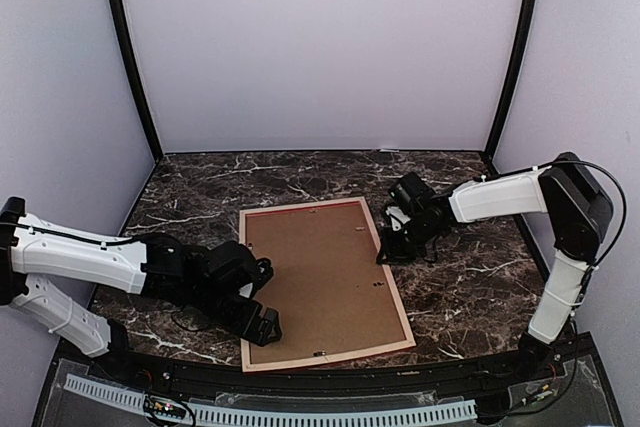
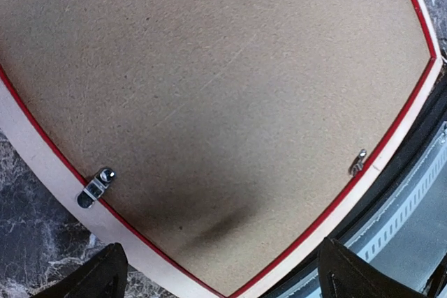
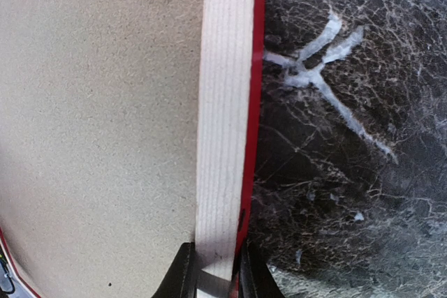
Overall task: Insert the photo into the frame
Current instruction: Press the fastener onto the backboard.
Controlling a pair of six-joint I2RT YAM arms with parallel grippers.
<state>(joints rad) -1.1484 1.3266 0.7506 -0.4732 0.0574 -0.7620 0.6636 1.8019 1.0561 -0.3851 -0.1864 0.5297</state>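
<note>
Frame (image 3: 222, 102) — bare wood (painted edge), matt fibreboard backing (image 3: 98, 137)

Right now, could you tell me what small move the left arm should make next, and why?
Probably lower the open left gripper onto the metal clip: the backing board sits in the frame, the right gripper pinches its rail, steadying it.

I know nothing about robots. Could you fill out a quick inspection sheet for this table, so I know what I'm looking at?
Surface: dark marble-patterned table, no spills seen.
Job's things: the frame lies face down with its pale wood back up. A brown backing board sits in it, with metal clips at its edge. The photo is not visible.
Clutter: nothing seen.
Grippers: left gripper is open at the frame's near left corner. Right gripper is shut on the frame's right rail.
Cables: a thin black cable loops along the right arm.
Surroundings: pale walls and black corner posts.
</note>
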